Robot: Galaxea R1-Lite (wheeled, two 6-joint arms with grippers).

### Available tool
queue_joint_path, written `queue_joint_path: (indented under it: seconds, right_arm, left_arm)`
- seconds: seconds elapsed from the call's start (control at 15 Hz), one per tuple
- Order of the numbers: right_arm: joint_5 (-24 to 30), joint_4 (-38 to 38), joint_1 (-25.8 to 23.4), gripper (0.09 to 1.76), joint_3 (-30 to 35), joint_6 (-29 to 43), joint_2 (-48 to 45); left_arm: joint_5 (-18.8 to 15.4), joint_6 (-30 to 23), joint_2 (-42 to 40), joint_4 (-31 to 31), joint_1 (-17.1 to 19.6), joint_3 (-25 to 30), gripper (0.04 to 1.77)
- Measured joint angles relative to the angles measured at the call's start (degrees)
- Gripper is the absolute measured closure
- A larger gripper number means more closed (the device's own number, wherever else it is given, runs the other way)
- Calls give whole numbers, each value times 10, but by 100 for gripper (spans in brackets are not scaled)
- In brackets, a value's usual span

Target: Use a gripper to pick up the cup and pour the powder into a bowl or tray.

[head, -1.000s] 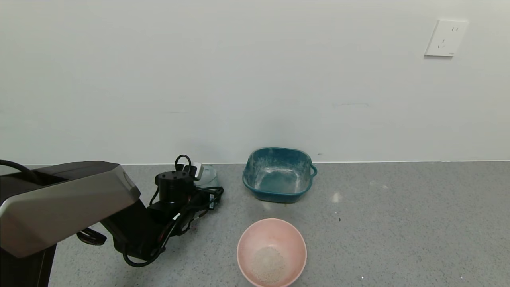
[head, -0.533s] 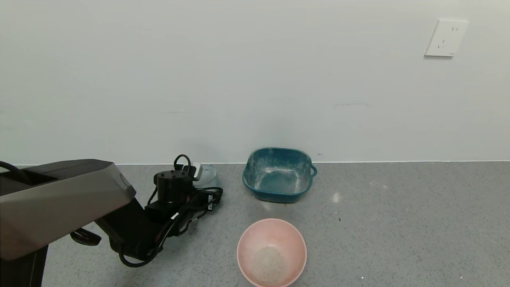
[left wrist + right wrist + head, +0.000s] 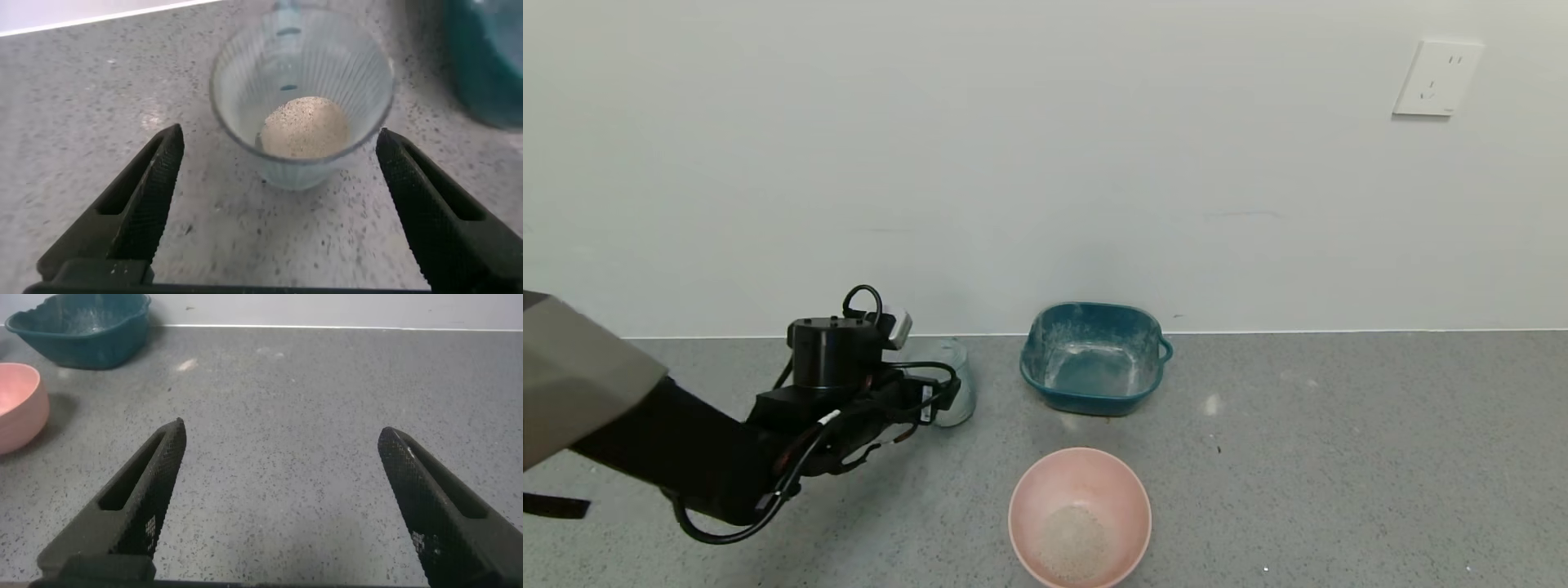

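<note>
Left claw (image 3: 278, 188) backed off, wide open, empty; one cup (image 3: 301, 90), apparently untouched.

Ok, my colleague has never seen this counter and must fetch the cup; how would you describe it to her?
Start at the square teal tray against the wall. To its left, before the left gripper, stands the cup. It is a small clear ribbed tumbler holding pale powder, unlike the wider, opaque pink bowl nearer the front.
</note>
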Motion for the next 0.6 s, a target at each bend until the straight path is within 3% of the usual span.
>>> queue_joint_path:
  seconds: [0.6]
  right_arm:
    - [0, 0, 0, 14, 0, 0, 0]
  left_arm:
    - [0, -3, -359, 261, -2, 33, 11]
